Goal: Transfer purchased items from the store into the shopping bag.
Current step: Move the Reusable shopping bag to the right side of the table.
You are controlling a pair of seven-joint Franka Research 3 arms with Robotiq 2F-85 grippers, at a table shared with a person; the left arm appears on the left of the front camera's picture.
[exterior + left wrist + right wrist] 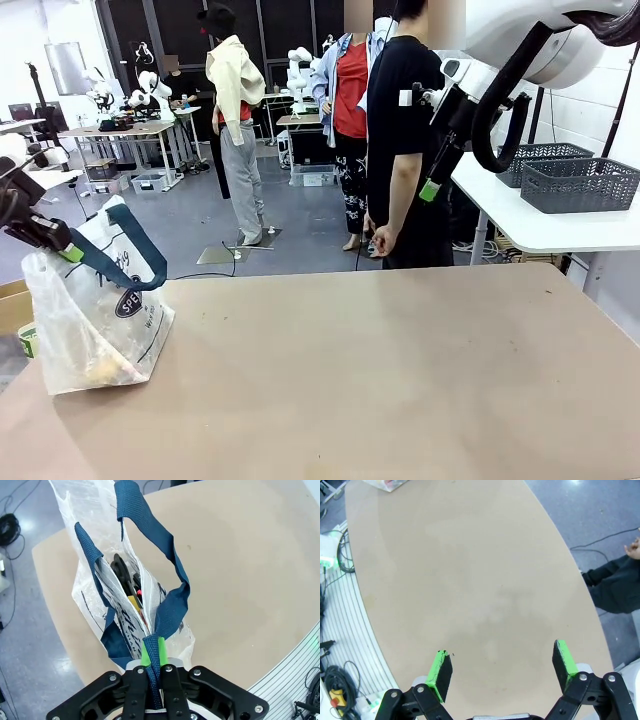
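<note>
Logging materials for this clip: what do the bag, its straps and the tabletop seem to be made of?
Bag: thin translucent plastic film, whitish and crinkled, with contents showing through its wall. Straps: dark navy woven webbing, with a visible ribbed weave; the shut left pincer clamps one. Tabletop: smooth matte beige surface, probably laminate or painted board; the look leaves that open.

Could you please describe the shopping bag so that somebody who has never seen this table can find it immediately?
Look at the brown table and go to its far left corner. There stands the shopping bag, a translucent whitish plastic tote with a round dark logo; the left gripper is shut on one of its navy strap handles. The grey baskets on the other table are slotted.
</note>
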